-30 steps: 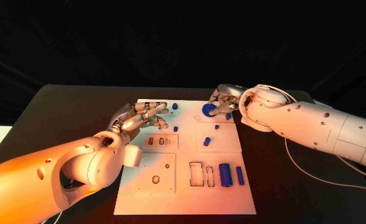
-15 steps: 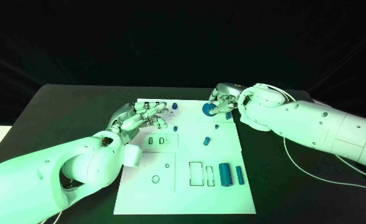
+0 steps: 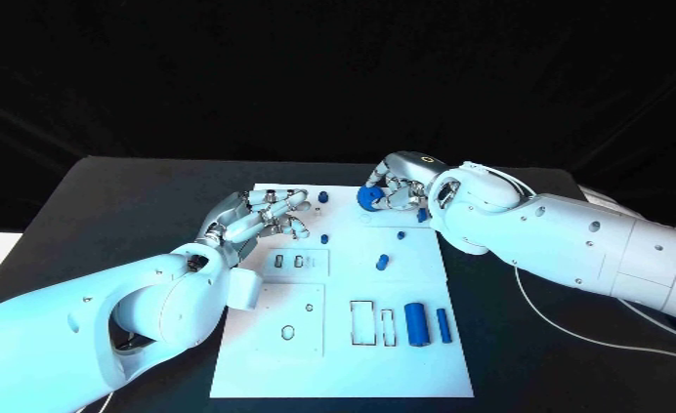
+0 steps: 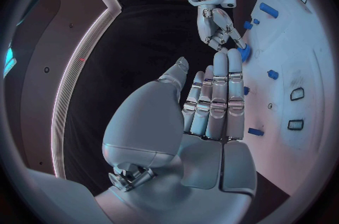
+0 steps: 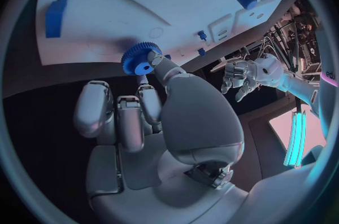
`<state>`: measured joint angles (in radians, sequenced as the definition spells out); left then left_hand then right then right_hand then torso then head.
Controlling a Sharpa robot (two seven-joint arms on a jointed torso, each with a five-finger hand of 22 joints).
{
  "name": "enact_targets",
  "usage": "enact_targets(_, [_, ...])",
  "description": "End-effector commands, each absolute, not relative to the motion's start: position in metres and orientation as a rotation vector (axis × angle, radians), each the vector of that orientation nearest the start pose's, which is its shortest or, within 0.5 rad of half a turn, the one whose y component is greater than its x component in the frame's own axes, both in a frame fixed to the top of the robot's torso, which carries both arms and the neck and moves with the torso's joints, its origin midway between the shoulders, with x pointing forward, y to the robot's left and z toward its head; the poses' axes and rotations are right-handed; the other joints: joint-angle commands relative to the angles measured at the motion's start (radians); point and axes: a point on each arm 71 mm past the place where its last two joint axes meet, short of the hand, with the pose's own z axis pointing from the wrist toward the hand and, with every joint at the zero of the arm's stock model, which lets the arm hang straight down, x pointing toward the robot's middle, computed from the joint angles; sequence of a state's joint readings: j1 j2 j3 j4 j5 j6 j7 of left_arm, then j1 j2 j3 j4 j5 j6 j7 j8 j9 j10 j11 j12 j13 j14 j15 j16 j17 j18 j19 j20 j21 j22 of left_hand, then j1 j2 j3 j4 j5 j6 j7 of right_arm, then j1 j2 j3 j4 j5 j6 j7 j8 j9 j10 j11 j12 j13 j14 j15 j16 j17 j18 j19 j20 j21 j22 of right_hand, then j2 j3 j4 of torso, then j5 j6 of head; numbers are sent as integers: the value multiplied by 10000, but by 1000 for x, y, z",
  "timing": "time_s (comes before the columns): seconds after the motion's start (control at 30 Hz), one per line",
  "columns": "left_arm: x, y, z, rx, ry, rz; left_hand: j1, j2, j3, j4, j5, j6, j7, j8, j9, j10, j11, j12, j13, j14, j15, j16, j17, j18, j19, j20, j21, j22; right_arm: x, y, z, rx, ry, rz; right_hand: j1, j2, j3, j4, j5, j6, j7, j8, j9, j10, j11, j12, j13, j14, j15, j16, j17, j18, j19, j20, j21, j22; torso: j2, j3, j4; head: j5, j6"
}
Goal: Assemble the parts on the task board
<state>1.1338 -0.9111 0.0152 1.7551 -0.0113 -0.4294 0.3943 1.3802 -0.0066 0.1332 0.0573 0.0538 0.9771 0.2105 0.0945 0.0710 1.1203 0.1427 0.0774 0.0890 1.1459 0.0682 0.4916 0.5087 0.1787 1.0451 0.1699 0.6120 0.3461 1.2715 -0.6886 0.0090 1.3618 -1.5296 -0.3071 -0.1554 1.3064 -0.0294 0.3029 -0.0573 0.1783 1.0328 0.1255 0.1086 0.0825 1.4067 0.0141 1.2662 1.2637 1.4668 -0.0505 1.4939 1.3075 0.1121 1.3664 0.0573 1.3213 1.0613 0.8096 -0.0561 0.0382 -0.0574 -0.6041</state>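
Lying nearest on the board point(image 3: 338, 374), toward its near right corner, are two blue cylinders point(image 3: 416, 323) side by side, next to two narrow slots point(image 3: 363, 320). Further in, a small blue peg point(image 3: 382, 261) stands near the board's middle, and another peg point(image 3: 401, 234) stands beyond it toward the right edge.

At the left edge, the left hand point(image 3: 258, 217) hovers over the board's far left part with its fingers loosely spread and nothing in them; in its wrist view the fingers point(image 4: 212, 101) lie straight and side by side. It sits where it was a second ago.

At the far edge, the right hand point(image 3: 396, 185) pinches a blue gear point(image 3: 369, 198) between its fingertips; the right wrist view shows the toothed gear point(image 5: 140, 58) held just above the white plate, with a finger point(image 5: 161, 64) against its rim. Over the last second the gear has shifted left along the far edge and slightly further from the robot, and the right arm has swung in with it.

By my reading, the gear is being carried toward its seat in the board's far part, so the placing step is under way but not done. The cylinders near the slots also look unseated, so much of the assembly remains.
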Motion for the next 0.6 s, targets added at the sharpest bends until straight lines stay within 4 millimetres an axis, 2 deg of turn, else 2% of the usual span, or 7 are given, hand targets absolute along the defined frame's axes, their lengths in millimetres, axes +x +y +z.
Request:
enact_targets(0.03, [441,180,-168,-11294,14215,-16380,18,74,42,-42,66,-38,14,-56,-3,-80,-10,-34,13,-85,1,63,16,10,-76,-10,32,12,527,-157,-134,-2331,14816,5886,-267,-2,45,159,-15,854,-304,407,401,-9,-29,-85,-22,768,-82,22,1178,-151,-3,-96,38,-3,3,-7,2,31,23])
enact_targets(0.37, [443,184,-168,-11338,14186,-16249,18,74,42,-42,66,-38,14,-56,-3,-80,-10,-34,13,-85,1,63,16,10,-76,-10,32,12,524,-116,-134,-2913,14559,6311,-389,-87,27,206,19,820,-291,359,397,-8,-20,-101,-7,765,-77,15,1168,-156,-2,-97,48,15,5,-13,12,59,61])
enact_targets(0.47, [443,185,-169,-11346,14178,-16223,18,74,42,-42,66,-38,14,-56,-3,-80,-10,-34,13,-85,1,63,16,10,-76,-10,32,12,525,-104,-138,-3113,14740,6299,-411,-98,25,217,18,808,-286,345,394,-9,-17,-108,-7,764,-76,11,1161,-157,-1,-96,51,22,11,-15,29,69,52])
enact_targets(0.6, [444,185,-169,-11345,14170,-16221,18,74,42,-42,66,-38,14,-56,-3,-80,-10,-34,13,-85,1,63,16,10,-76,-10,32,12,526,-93,-147,-3244,15001,6231,-438,-107,27,230,4,782,-278,320,388,-20,-10,-135,-24,760,-73,1,1143,-155,-9,-94,46,9,16,-4,13,118,37])
